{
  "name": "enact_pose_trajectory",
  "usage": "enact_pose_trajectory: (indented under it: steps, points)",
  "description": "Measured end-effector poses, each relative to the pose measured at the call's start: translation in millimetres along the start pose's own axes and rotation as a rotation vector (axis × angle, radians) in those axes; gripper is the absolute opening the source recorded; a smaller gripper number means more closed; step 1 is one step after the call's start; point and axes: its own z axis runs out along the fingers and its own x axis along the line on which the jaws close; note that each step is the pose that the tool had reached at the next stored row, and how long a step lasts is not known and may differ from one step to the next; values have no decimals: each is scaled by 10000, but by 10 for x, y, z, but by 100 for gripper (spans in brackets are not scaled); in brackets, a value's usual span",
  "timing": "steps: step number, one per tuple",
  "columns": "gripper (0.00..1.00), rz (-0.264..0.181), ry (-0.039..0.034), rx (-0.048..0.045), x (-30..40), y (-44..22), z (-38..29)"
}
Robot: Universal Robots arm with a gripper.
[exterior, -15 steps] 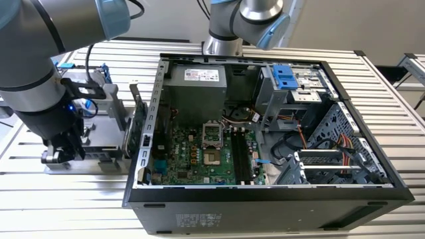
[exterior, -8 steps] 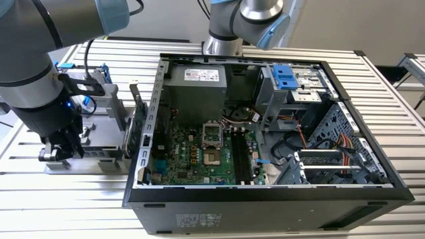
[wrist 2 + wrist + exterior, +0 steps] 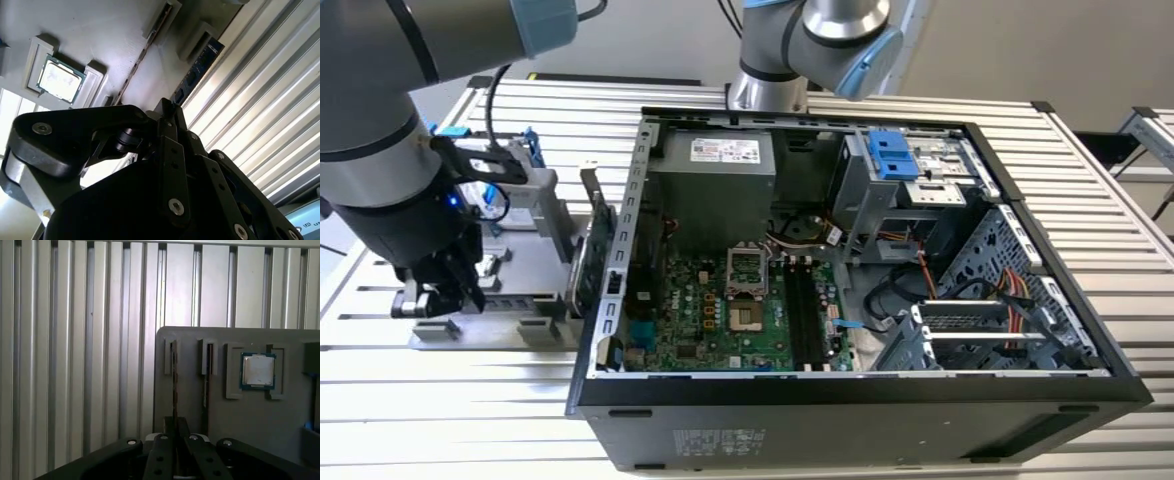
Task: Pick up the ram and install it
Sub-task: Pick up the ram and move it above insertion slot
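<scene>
- Here the jaws of the gripper look pinched together on the ram.
- It hangs on edge just above a slot of the grey tray.
- That tray lies on the tabletop, beside the open computer case.

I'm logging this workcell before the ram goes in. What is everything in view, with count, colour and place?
table: one, silver, slatted, under everything
computer case: one, black, open, mid-table
motherboard: one, green, inside the case
fixture: one, grey, on the table at the exterior view's left of the case
ram: apparently two sticks, dark, one on edge in a fixture slot, one held in the gripper above its slot
processor chip: one, silver with a green rim, in a fixture pocket beside the ram slots
arm: two, grey with blue caps, one above the fixture, one behind the computer case
gripper: one, black, low at the fixture, in line with one ram stick
</scene>
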Motion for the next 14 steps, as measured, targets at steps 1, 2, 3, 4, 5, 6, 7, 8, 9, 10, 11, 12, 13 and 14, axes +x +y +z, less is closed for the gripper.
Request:
enact_pose_trajectory:
  steps: [1,2,3,4,5,6,7,8,9,10,11,12,13,14]
  points:
    - [0,0,1,0,0,1,-12]
    - [0,0,1,0,0,1,-23]
    - [0,0,0,0,0,1,-35]
    - [0,0,0,0,0,2,-48]
    - [0,0,0,0,0,3,-62]
    - [0,1,0,0,0,3,-75]
    - [0,1,0,0,0,4,-89]
    - [0,0,1,-1,0,4,-101]
    - [0,0,0,0,0,5,-115]
    - [0,1,0,1,-1,5,-127]
    - [0,1,1,0,0,6,-139]
    - [0,1,0,0,0,6,-150]
    - [0,1,0,0,-1,7,-164]
    - [0,1,1,0,-1,7,-177]
